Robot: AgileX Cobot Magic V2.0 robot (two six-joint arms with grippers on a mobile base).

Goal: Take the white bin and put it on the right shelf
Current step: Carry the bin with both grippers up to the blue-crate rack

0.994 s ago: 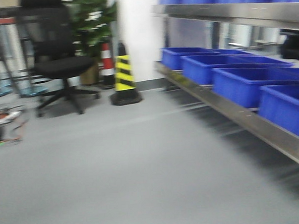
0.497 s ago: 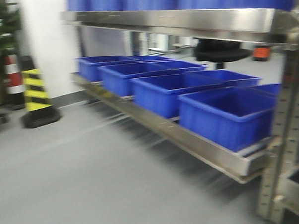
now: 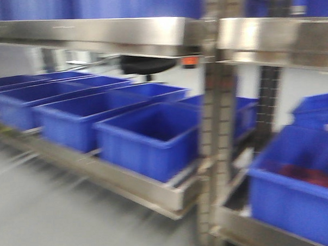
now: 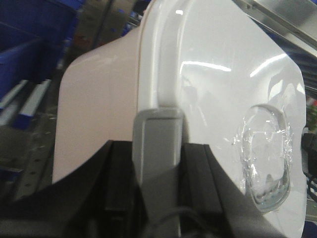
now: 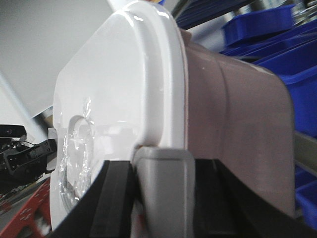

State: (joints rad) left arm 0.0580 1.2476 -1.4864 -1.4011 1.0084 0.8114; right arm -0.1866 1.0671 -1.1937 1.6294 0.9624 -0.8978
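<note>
Front view: right shelf (image 3: 242, 40), steel rails, blue bins (image 3: 148, 140) on lower tier; blurred; white bin not visible here.

Left wrist view: white bin (image 4: 208, 74) carried; left gripper (image 4: 157, 146) clamped narrow on grey handle (image 4: 157, 168).

Right wrist view: right gripper (image 5: 163, 166) clamped likewise on opposite handle (image 5: 163, 193), shelf just beyond.

Long axis: gripper to gripper, judged crosswise to robot.

Handling: hold both ends level, move arms together, enter shelf broadside.

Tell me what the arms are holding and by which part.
The white bin, held between both arms: the left gripper and the right gripper each clamp a grey handle at its rim.
</note>
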